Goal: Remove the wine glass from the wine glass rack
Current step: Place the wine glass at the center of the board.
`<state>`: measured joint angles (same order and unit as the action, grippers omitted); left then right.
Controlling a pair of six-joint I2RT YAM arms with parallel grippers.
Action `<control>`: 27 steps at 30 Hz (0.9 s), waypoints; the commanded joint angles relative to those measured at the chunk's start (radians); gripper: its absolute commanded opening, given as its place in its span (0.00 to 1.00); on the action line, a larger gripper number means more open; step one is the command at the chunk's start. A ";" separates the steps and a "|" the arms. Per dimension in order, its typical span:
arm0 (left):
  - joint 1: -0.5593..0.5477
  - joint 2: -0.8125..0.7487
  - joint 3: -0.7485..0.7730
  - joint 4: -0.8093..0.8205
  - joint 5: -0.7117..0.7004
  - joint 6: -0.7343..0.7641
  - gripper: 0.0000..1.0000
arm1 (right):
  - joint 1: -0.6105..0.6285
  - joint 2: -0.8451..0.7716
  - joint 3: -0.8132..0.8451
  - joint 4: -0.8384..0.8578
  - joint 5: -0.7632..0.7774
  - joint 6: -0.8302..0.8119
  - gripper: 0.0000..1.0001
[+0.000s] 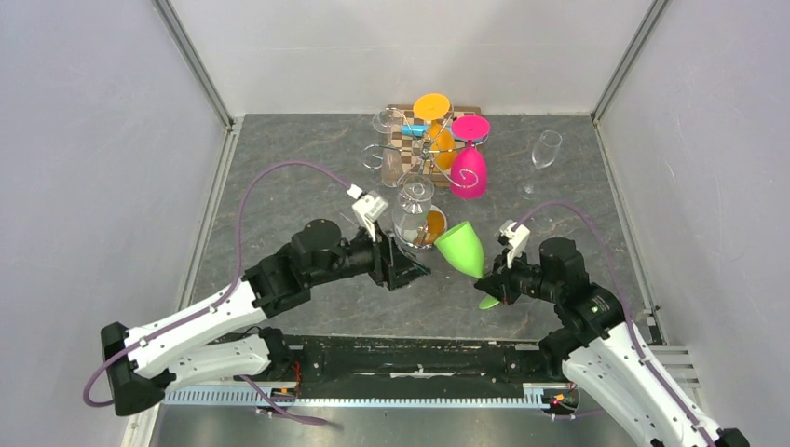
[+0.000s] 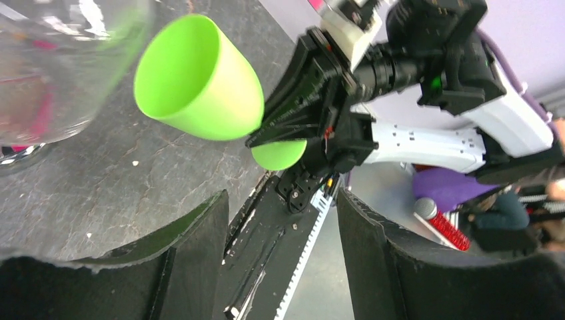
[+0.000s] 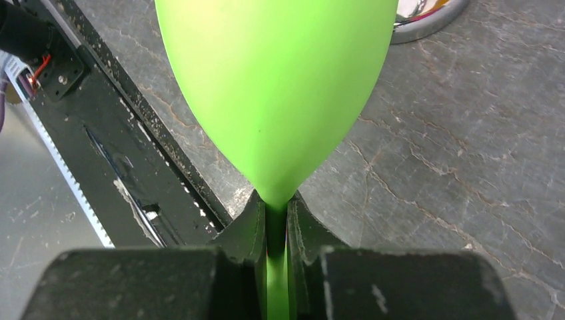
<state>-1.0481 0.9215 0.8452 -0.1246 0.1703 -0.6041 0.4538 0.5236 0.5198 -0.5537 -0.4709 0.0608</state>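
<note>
Inspector: Grip status at the near edge?

Technician: The right gripper (image 3: pixel 276 215) was pinched narrow on the stem of the green wine glass (image 3: pixel 280 100), just under the bowl. The glass lay tipped over, mouth toward the left arm. It appeared raised off the table (image 1: pixel 279 205) and was free of the wire arms of the wine glass rack (image 1: pixel 427 156).

Inspector: Left side?

Technician: The left gripper (image 2: pixel 281 200) stood wide and held nothing, with the green bowl ahead of it.

Inspector: Handling properties?

Technician: Judged light, rigid and smooth. It looked like plastic, so less breakable than glass, though that could not be confirmed. The thin stem was the correct hold, since the bowl was too wide and slick for the fingers. A tilted load on a slim stem could swivel in the grip.

Inspector: Farther back?

Technician: An orange glass (image 1: pixel 438 140), a pink glass (image 1: pixel 469 172) and a hanging clear glass (image 1: pixel 415 200) were on the rack. An upright clear glass (image 1: pixel 545 149) stood on the table, well apart to the right.
</note>
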 commanded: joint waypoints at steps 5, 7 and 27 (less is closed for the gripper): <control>0.141 -0.040 -0.048 0.027 0.115 -0.176 0.67 | 0.228 0.065 0.035 0.109 0.169 -0.096 0.00; 0.166 -0.049 -0.058 0.016 0.124 -0.197 0.67 | 0.283 0.062 0.031 0.142 0.175 -0.096 0.00; 0.367 -0.239 -0.128 -0.241 0.143 -0.291 0.65 | 0.775 0.244 0.207 0.133 0.556 -0.218 0.00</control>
<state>-0.7048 0.7143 0.7387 -0.3233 0.2741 -0.8467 1.1900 0.7589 0.6636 -0.4633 -0.0158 -0.0891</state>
